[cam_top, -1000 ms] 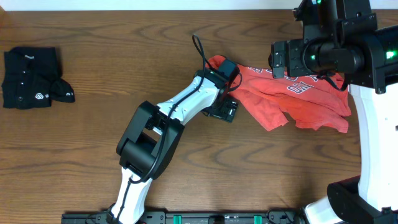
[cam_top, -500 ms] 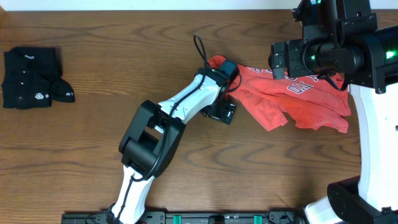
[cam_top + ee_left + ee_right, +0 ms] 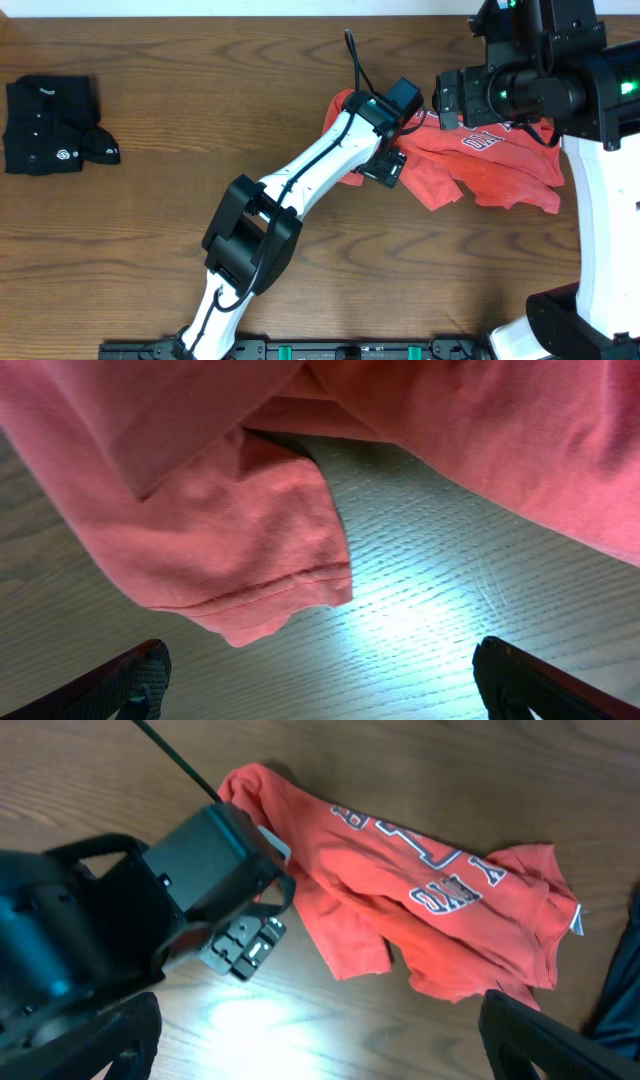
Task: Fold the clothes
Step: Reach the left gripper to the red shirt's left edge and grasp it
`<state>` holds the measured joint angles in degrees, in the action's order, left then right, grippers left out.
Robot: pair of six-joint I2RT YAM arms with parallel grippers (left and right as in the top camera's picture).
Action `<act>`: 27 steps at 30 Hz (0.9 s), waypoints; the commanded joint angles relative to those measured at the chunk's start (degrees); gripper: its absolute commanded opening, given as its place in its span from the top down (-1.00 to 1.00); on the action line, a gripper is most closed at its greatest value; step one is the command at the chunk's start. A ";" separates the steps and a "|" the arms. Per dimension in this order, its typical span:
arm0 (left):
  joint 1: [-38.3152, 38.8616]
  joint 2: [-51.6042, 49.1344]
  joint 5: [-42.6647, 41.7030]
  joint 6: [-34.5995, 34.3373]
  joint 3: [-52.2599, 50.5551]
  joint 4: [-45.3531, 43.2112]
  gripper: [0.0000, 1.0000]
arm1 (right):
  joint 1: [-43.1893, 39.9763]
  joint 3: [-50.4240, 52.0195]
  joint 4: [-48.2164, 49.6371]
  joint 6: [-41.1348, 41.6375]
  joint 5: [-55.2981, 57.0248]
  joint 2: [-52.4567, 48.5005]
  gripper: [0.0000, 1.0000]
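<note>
The coral-red T-shirt lies crumpled at the right of the table, its white-and-navy lettering facing up. My left gripper is open and empty, low over the shirt's left edge. In the left wrist view its jaws frame bare wood just below a sleeve hem. My right gripper is open and empty, held high above the shirt. It also shows in the overhead view. A folded black buttoned shirt lies at the far left.
The left arm stretches diagonally across the middle of the wooden table. The right arm's white base stands at the right edge. A dark blue shape shows at the right edge of the right wrist view.
My left gripper has moved right and a little farther back, from beside the shirt's left edge to over it. The right arm and the shirt have not visibly moved.
</note>
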<state>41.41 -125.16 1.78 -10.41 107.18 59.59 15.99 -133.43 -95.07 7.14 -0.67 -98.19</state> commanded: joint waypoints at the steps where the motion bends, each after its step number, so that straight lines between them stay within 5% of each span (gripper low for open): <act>1: -0.48 -1.66 1.27 0.76 0.39 0.11 -0.96 | 0.57 -0.76 -0.59 -0.61 -0.46 0.92 -0.98; 16: -0.50 -8.52 0.35 0.96 0.33 -1.25 -0.93 | 0.59 -0.76 -1.99 -0.59 -0.61 0.92 -0.99; 19: -0.50 -8.55 0.35 0.96 0.31 -1.49 -0.43 | 0.59 -0.76 -2.08 -0.59 -1.36 0.92 -0.98; 22: -0.63 -8.55 0.37 0.94 0.31 -1.62 -0.33 | 0.59 -0.76 -2.14 -0.59 -1.33 0.92 -0.99; 27: -1.53 -8.55 0.35 0.94 0.31 -1.53 0.13 | 0.59 -0.76 -2.21 -0.59 -1.33 0.92 -0.90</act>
<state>40.82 -133.67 1.72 -9.91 107.31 57.98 16.01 -133.45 -97.08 7.03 -1.61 -98.19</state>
